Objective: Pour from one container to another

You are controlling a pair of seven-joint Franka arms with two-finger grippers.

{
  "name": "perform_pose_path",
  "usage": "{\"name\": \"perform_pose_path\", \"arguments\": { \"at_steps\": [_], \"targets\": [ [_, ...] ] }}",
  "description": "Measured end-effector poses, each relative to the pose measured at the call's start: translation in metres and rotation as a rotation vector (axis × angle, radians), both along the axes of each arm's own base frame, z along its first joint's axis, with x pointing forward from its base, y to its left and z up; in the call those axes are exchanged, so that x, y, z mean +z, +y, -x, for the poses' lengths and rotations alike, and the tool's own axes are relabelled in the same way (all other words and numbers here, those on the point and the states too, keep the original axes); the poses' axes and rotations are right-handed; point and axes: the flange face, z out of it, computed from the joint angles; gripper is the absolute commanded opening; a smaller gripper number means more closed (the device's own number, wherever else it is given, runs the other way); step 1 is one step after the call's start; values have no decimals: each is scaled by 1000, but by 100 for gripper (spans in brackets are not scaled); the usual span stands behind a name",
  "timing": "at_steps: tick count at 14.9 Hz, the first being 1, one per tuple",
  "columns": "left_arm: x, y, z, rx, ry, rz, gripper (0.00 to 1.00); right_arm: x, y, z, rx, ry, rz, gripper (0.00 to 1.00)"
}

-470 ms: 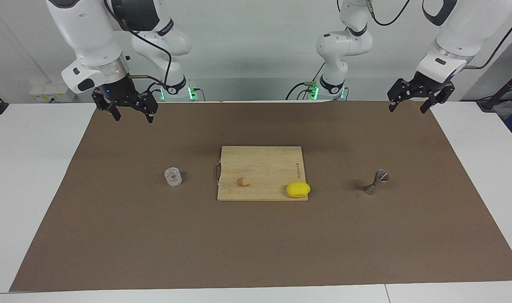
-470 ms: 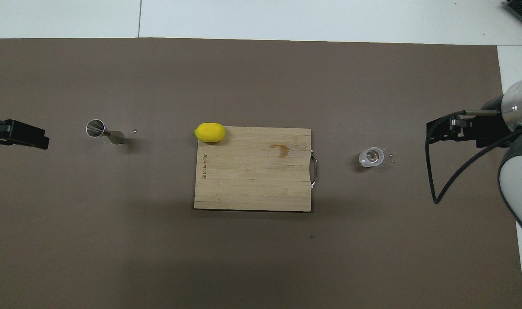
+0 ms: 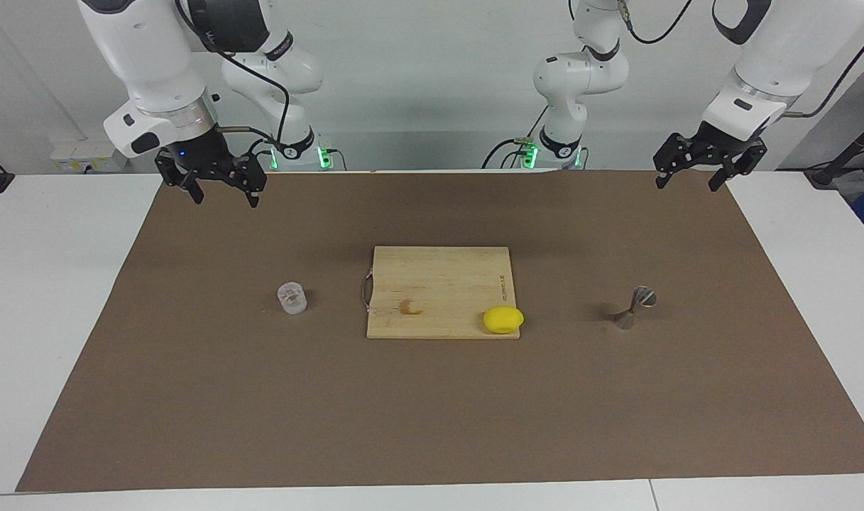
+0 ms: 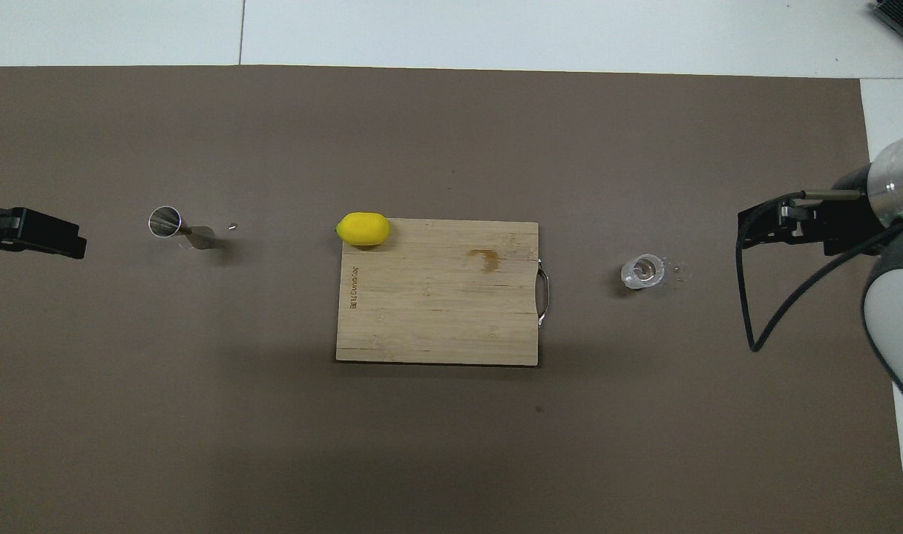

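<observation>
The small clear cup point(image 3: 292, 297) point(image 4: 642, 271) stands on the brown mat toward the right arm's end of the table. The silvery hourglass jigger point(image 3: 634, 307) point(image 4: 178, 228) stands on the mat toward the left arm's end. My right gripper point(image 3: 226, 201) point(image 4: 744, 230) hangs open and empty over the middle of the mat's edge at the right arm's end, well apart from the cup. My left gripper point(image 3: 687, 186) point(image 4: 76, 247) hangs open and empty above the middle of the mat's edge at the left arm's end, apart from the jigger.
A wooden cutting board point(image 3: 439, 277) point(image 4: 436, 311) lies in the middle of the mat between cup and jigger. A yellow lemon point(image 3: 503, 319) point(image 4: 363, 228) rests on the board's corner toward the jigger. The brown mat point(image 3: 432, 411) covers most of the white table.
</observation>
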Motion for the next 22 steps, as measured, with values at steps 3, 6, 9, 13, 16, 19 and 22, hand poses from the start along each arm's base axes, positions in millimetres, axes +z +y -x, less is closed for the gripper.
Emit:
{"name": "perform_pose_path", "arguments": {
  "at_steps": [3,6,9,13,16,19,22],
  "targets": [
    [-4,-1,0,-2,9,0,100,0,0,0,0,0,0,100],
    [-14,1,-1,6,15,7,100,0,0,0,0,0,0,100],
    [-40,17,2,81,77,94,100,0,0,0,0,0,0,100],
    [-86,49,5,356,180,186,100,0,0,0,0,0,0,100],
    [-118,64,-3,674,269,274,100,0,0,0,0,0,0,100],
    [-153,75,-19,1057,329,398,100,0,0,0,0,0,0,100],
    [-192,91,-20,1390,399,579,100,0,0,0,0,0,0,100]
  ]
}}
